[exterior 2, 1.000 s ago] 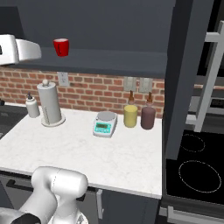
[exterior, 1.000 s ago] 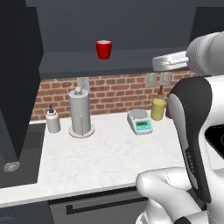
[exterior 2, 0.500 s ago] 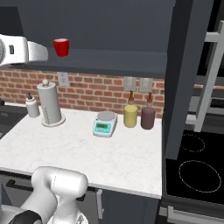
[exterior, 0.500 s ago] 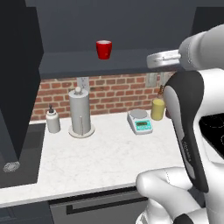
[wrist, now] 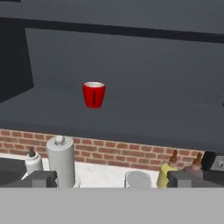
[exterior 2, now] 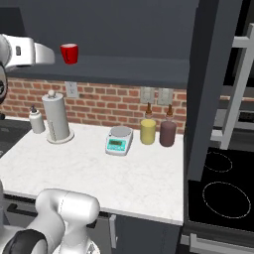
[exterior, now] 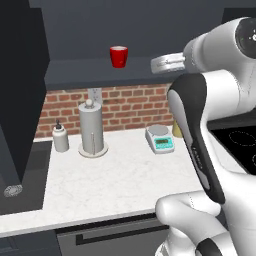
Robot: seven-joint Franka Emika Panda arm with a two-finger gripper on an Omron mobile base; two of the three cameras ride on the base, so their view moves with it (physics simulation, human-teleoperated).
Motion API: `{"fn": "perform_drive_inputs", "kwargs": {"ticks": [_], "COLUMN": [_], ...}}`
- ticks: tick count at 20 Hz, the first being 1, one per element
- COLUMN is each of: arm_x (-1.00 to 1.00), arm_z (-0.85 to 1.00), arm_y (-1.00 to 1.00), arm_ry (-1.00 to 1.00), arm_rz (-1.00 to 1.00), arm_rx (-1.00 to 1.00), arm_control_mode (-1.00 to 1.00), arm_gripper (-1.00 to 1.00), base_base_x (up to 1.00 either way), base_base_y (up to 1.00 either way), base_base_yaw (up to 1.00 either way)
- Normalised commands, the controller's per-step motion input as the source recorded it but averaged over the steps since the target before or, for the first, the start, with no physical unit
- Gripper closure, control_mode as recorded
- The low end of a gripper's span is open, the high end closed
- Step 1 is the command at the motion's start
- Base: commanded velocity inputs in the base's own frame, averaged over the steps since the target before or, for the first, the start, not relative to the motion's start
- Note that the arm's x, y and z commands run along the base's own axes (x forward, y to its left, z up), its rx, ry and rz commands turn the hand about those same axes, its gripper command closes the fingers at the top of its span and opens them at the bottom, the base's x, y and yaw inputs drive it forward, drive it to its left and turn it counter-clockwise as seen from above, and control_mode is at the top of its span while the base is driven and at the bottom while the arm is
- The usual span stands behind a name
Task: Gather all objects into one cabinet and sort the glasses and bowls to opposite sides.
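The glossy bright red tapered cup stands upright on the dark charcoal wall cabinet's wide flat shelf. The claw, spread wide and empty, faces it from well apart.

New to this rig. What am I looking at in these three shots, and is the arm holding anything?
It is a rendered kitchen with a white robot arm on a driving base. Two pictures come from cameras on the base, behind the arm to its left and right. The third comes from a camera on the hand, looking along the gripper, whose two dark fingertips rise at the bottom.

The jaws stand wide apart and hold nothing. The hand is raised level with the dark cabinet shelf, facing a red cup that stands upright on it.

On the white counter below, against the brick wall: a small soap bottle, a paper-towel roll, a kitchen scale, and a yellow jar beside a maroon jar.
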Motion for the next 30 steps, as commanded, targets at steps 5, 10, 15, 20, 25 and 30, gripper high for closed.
{"fn": "perform_drive_inputs", "kwargs": {"ticks": [5,10,15,20,25,30], "arm_x": [0.48,0.37,0.17,0.14,0.13,0.05], "arm_z": [-0.49,-0.05,0.03,0.07,0.00,0.00], "arm_y": [0.01,0.00,0.10,0.06,0.01,0.00], "arm_ry": [-0.16,-0.04,-0.01,0.00,0.00,0.00], "arm_rz": [0.16,0.15,0.02,0.00,0.00,0.00], "arm_rx": [0.00,0.01,0.00,0.00,0.00,0.00], "arm_control_mode": [-1.00,-1.00,-1.00,-1.00,-1.00,-1.00], "arm_gripper": [-1.00,-1.00,-1.00,-1.00,-1.00,-1.00], "base_base_x": [0.00,0.00,0.00,0.00,0.00,0.00], "base_base_y": [0.00,0.00,0.00,0.00,0.00,0.00], "base_base_yaw": [0.00,0.00,0.00,0.00,0.00,0.00]}}
